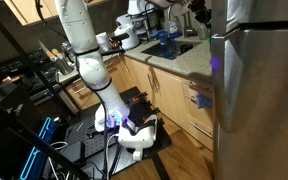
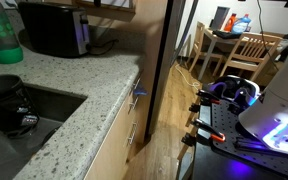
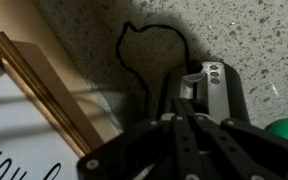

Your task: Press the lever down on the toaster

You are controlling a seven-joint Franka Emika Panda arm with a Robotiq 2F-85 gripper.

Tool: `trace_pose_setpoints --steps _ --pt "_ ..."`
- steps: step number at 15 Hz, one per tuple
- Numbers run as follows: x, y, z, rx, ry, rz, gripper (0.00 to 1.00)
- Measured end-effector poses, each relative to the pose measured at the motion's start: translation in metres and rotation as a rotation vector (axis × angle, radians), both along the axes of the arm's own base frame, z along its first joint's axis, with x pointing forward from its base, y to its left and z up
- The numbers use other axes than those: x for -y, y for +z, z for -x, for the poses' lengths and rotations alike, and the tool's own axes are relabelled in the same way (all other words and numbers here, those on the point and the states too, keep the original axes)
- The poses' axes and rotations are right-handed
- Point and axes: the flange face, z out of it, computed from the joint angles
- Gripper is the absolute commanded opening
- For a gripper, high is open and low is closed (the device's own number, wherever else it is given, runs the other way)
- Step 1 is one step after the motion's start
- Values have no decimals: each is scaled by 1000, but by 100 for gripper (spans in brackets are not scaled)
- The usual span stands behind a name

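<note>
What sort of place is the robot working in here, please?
Most likely a home kitchen: a speckled stone countertop with a sink set in it, wooden cabinets beneath, and a stainless fridge. The wrist view shows a toaster.

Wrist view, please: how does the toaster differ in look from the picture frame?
The toaster is black with a silver top; the picture frame is pale wood around a white panel. A black cord runs to the toaster, none to the frame. The toaster shows against the speckled counter.
</note>
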Motion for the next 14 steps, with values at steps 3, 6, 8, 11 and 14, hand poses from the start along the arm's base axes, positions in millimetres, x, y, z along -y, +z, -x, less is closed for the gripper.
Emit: trace_pose_setpoints --steps 3,6,8,11,14 --pt "2 -1 -9 6 -4 0 0" --pt "-3 -6 -17 4 4 0 0" --pt "-8 -13 -23 -2 11 2 0" --pt "-10 -24 -31 -12 12 7 1" --pt "-9 -26 -31 -15 11 7 1"
